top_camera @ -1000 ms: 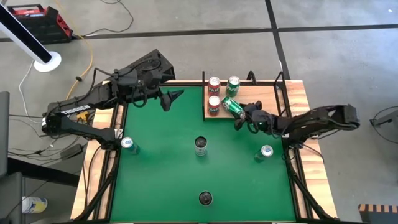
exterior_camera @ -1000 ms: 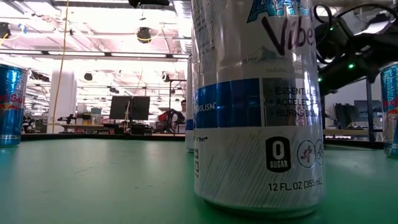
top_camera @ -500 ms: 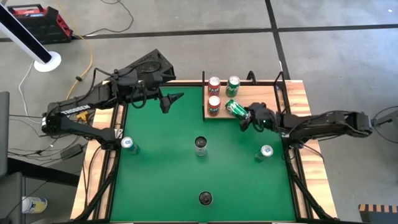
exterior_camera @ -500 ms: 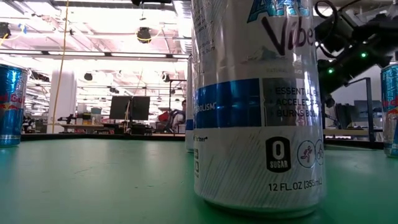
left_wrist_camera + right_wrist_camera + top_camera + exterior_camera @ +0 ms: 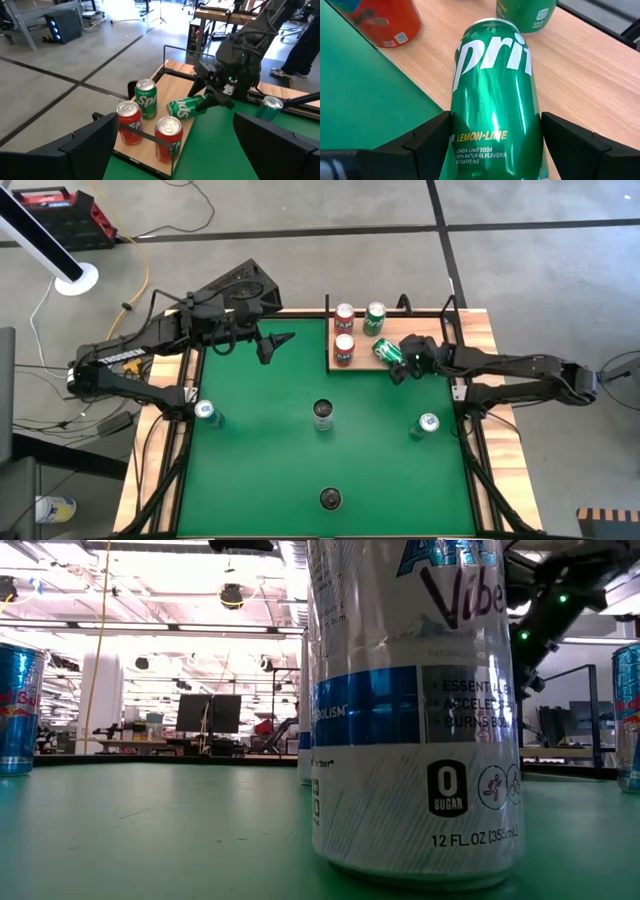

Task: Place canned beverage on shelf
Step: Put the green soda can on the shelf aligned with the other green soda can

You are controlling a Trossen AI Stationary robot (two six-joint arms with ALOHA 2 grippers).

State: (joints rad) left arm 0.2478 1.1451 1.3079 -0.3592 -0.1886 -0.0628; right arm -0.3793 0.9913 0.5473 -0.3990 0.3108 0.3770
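Note:
The pale-wood shelf (image 5: 420, 332) stands at the table's far edge and bears two red cans (image 5: 344, 313) (image 5: 343, 349) and an upright green can (image 5: 375, 315). My right gripper (image 5: 398, 360) is shut on a green Sprite can (image 5: 386, 351), which lies on its side over the shelf; it also shows in the right wrist view (image 5: 495, 85) and the left wrist view (image 5: 186, 107). My left gripper (image 5: 273, 341) is open and empty over the far left of the green felt, to the left of the shelf. My right gripper pinches the Sprite can's round side wall (image 5: 461, 142) between its two fingers, on the half toward the can's bottom. The fingers come slanting down from the table's right and lie along the can. The can lies tilted on its side, its top (image 5: 492, 22) toward the standing cans; whether it touches the shelf I cannot tell.
Two blue cans (image 5: 205, 412) (image 5: 427, 423) and two silver cans (image 5: 322, 412) (image 5: 329, 498) stand on the green felt. The nearest silver can (image 5: 415, 710) fills the low view. Black rails (image 5: 447, 315) edge the shelf.
My right gripper has gone a little toward the table's right with the Sprite can, its arm drawing back. The can has gone a little to the right over the wood, still on its side.

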